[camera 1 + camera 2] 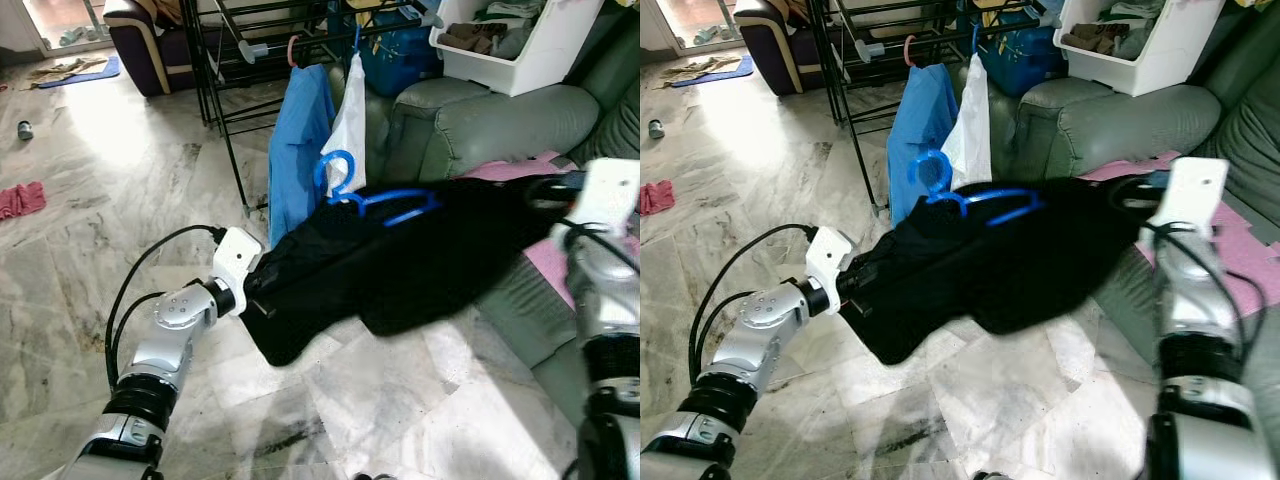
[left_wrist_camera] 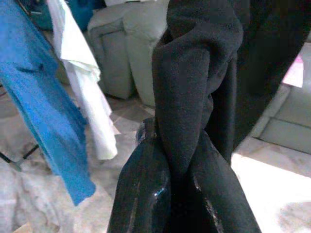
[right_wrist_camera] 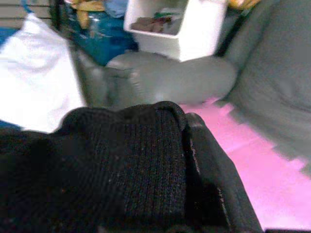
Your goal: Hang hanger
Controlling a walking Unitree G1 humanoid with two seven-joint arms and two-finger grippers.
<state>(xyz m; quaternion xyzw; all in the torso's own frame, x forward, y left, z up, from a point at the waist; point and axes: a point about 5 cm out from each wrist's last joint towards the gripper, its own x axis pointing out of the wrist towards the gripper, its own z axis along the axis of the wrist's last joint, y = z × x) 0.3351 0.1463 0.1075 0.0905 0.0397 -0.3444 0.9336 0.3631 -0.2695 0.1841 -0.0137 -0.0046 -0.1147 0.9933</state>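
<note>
Open grey-veined marble floor was seen to the left and below. Ahead, the black metal drying rack was hung with a blue garment and a white garment, side by side. To the right, passage was blocked by the grey-green sofa, on which a white plastic bin was set. The middle was spanned by a black knitted garment carrying a blue plastic hanger.
</note>
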